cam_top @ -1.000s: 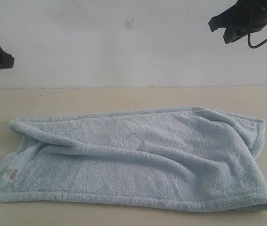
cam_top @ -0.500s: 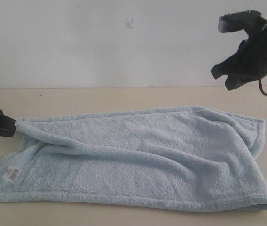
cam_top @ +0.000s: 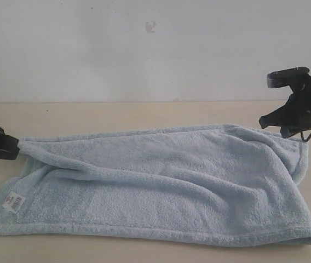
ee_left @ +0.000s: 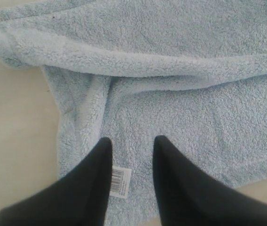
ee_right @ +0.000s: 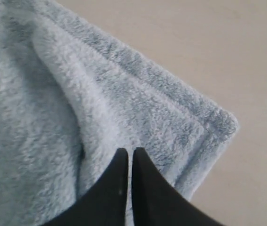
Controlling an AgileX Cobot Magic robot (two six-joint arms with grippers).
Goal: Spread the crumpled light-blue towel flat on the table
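Beige tabletop (cam_top: 144,112) with the light-blue towel (cam_top: 161,181) lying across most of it. It's mostly spread, but a long fold runs through the middle and the right end is rumpled. Left gripper (ee_left: 132,141) is over the towel's left end, fingers apart, nothing pinched as far as I can see. Right gripper (ee_right: 129,150) is pressed together over the far right corner. Small white label (cam_top: 14,203) sits at the near left corner.
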